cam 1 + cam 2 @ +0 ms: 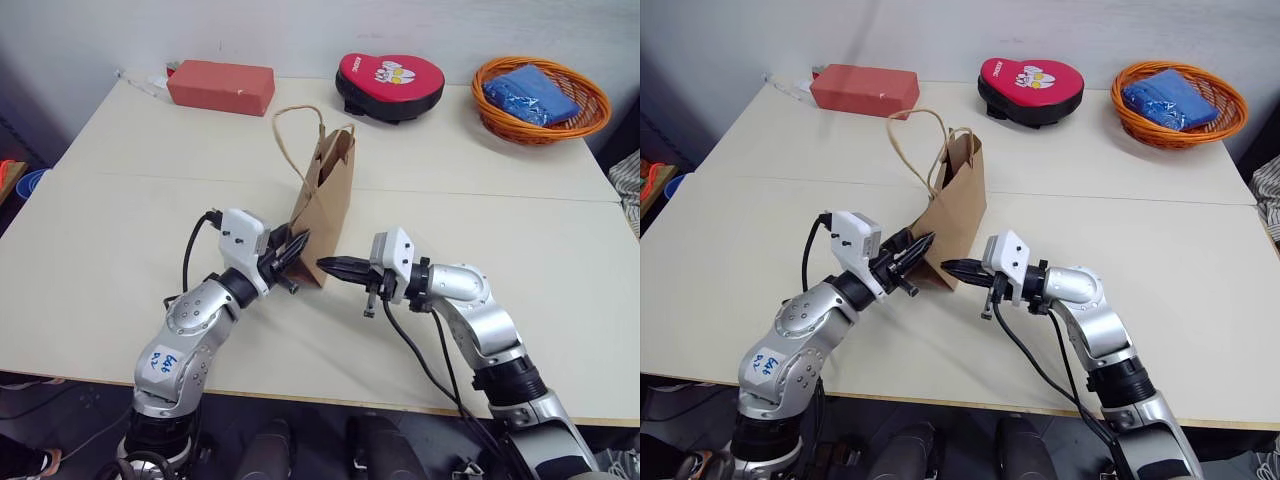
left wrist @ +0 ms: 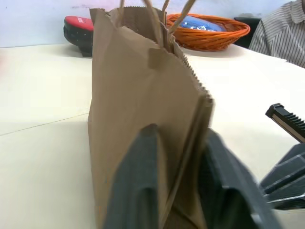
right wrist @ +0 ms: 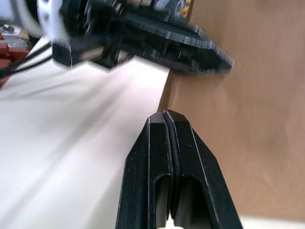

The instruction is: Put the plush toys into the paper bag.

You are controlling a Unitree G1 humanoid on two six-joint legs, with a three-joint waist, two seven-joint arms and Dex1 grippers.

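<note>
The brown paper bag [image 1: 325, 195] stands upright in the middle of the table, its cord handles up. My left gripper [image 1: 297, 247] has its two fingers on either side of the bag's near side fold, closing on it; the left wrist view shows the fold between the fingers [image 2: 138, 181], not yet pinched. My right gripper [image 1: 325, 264] is shut with nothing in it, pointing left at the bag's lower near corner, tips close to the paper [image 3: 164, 113]. The plush toys are out of view.
At the table's far edge lie a pinkish-red block [image 1: 220, 86], a red heart-shaped pad [image 1: 392, 85] and an orange basket [image 1: 590, 115] holding something blue. A person's striped sleeve [image 2: 286, 28] shows beyond the basket.
</note>
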